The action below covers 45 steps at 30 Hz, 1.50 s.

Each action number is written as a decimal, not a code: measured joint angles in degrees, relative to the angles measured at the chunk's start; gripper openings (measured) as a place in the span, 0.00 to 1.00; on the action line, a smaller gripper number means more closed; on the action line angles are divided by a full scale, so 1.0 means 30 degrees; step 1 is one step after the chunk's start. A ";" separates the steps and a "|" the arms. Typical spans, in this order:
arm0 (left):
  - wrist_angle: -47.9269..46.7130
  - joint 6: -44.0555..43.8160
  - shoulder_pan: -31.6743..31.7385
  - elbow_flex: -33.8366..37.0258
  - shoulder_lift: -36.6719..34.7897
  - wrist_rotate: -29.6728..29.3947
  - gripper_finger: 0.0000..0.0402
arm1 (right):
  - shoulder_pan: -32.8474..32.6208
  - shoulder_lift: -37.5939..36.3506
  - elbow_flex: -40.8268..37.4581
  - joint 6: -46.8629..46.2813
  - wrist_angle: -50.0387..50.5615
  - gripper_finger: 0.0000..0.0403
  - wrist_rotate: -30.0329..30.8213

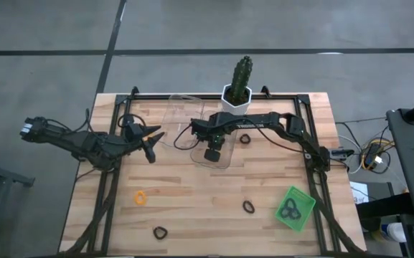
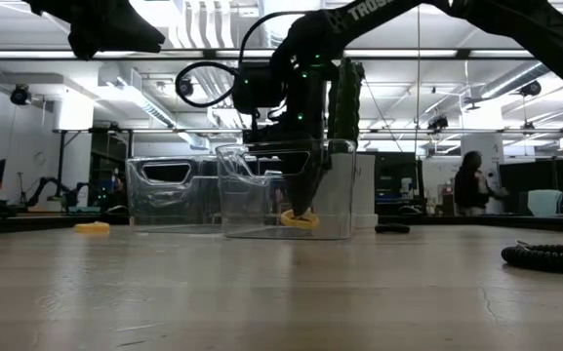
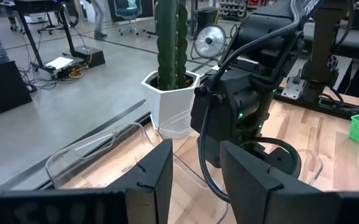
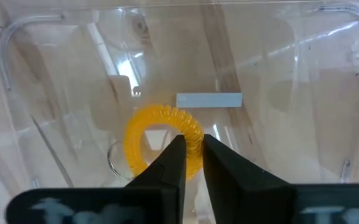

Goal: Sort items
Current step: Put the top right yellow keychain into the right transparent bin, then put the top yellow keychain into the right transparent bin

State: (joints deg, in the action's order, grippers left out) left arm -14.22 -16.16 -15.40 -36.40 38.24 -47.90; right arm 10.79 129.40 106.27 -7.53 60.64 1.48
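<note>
An orange loop [image 4: 160, 140] lies on the floor of a clear plastic tray [image 1: 228, 159] at the table's far middle, also seen low in that tray in the low view [image 2: 301, 220]. My right gripper [image 4: 194, 152] reaches down into the tray and is shut on this loop. My left gripper [image 1: 151, 143] hovers open above the table's far left, with nothing between its fingers [image 3: 151, 180]. Two more orange loops [image 1: 140, 196] and three black loops [image 1: 160, 232] [image 1: 248, 207] [image 1: 245, 139] lie flat on the table. My right gripper pinches the orange loop's band on one side of the ring [image 4: 195, 138] between its two fingertips. The fingers point straight down from above and lie across the band. The loop lies flat with its underside on the tray floor.
A second clear tray [image 1: 178, 118] stands left of the first. A cactus in a white pot [image 1: 239, 82] stands at the far edge behind them. A green square tray [image 1: 306, 203] with black loops [image 1: 289, 210] sits near right. The table's near middle is bare wood.
</note>
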 joint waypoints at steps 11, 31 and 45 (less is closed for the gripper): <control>-0.0008 0.1034 0.0000 0.0000 0.0036 0.0000 0.32 | 0.0000 -0.0151 0.0203 0.0295 0.0279 0.34 -0.0001; -0.6854 0.0043 0.0015 0.0044 0.0165 -0.9068 0.32 | -0.0406 -0.9450 0.1061 -0.1158 -0.1199 0.30 0.0515; -0.7052 -0.3221 0.1935 0.0022 0.0146 -0.7216 0.32 | -0.0895 -1.4079 0.1046 -0.1166 -0.2212 0.33 0.1070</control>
State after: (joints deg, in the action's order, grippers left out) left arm -35.37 -25.82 -9.59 -36.34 38.68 -69.55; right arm 8.10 87.17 109.40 -11.03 54.00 4.69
